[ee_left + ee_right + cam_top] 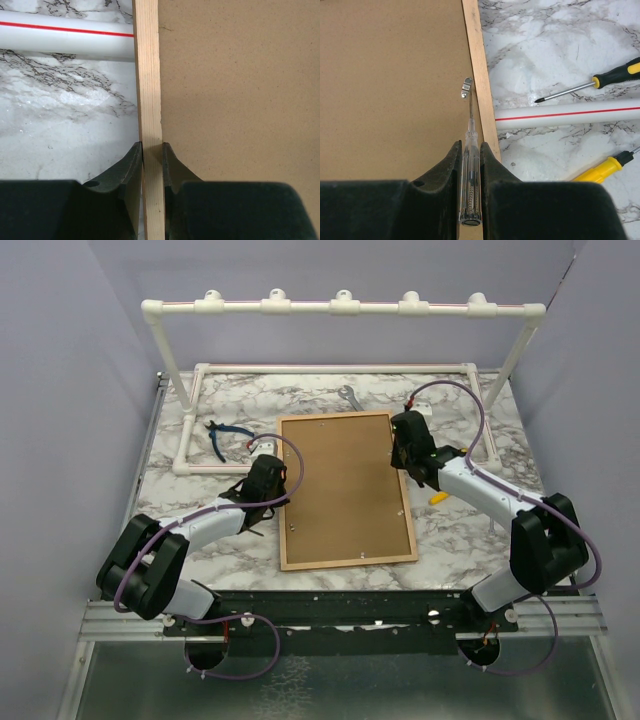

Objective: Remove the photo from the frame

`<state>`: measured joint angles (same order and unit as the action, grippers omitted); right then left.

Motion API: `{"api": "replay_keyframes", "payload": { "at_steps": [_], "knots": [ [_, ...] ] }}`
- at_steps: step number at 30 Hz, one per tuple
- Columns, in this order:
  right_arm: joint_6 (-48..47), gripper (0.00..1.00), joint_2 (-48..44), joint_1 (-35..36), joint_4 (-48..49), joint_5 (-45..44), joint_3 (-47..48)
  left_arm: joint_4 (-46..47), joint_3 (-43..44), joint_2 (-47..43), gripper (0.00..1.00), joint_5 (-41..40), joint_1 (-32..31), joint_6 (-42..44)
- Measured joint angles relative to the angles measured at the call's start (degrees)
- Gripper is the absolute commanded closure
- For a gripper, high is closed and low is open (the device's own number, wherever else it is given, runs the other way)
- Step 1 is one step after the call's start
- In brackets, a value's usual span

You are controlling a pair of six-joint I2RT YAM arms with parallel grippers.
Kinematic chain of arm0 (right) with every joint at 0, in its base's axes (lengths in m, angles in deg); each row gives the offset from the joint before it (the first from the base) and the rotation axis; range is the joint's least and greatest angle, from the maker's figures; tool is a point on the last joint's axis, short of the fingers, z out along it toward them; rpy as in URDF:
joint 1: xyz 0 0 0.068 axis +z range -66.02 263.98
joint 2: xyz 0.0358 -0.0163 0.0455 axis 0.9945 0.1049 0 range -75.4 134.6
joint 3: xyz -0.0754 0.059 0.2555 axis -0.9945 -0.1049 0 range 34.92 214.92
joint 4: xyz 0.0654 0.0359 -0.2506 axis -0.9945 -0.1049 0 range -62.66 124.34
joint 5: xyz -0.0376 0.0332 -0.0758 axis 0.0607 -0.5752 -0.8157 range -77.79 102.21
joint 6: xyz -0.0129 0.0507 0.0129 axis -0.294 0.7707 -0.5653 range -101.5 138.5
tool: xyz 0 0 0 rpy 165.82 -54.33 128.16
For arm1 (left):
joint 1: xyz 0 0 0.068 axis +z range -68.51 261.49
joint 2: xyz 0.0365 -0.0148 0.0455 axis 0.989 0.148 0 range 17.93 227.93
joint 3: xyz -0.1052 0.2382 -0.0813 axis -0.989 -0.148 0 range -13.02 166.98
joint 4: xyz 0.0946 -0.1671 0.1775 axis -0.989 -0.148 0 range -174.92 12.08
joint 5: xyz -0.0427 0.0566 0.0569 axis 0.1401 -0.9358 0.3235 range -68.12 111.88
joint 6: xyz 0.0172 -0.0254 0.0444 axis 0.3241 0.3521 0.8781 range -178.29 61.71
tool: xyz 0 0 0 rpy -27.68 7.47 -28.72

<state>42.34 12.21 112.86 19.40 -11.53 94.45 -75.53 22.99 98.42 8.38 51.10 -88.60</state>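
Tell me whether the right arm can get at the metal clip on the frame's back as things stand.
Probably yes. The right gripper holds a clear screwdriver whose tip reaches the clip on the frame, and nothing lies between them.

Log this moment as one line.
frame: back up; left end effector: shut on frame edge; right end effector: holds screwdriver, tip at clip; photo: hidden

Marble surface [470, 530]. On it: frame [345, 490] back-up at centre, white pipe rack [340, 367] far side, blue-handled pliers [222, 438] left, wrench [350, 396], two screwdrivers [600, 82] right.
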Motion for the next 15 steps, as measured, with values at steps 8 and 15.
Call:
{"api": "replay_keyframes", "payload": {
  "at_steps": [8, 15],
  "knots": [
    [0.0, 0.99, 0.9, -0.9, -0.2, 1.1, 1.3, -0.6, 0.3, 0.0, 1.0, -0.3, 0.0, 0.2],
    [0.1, 0.99, 0.9, -0.9, -0.3, 1.1, 1.5, -1.6, 1.1, 0.5, 1.0, -1.0, -0.1, 0.1]
  ]
}}
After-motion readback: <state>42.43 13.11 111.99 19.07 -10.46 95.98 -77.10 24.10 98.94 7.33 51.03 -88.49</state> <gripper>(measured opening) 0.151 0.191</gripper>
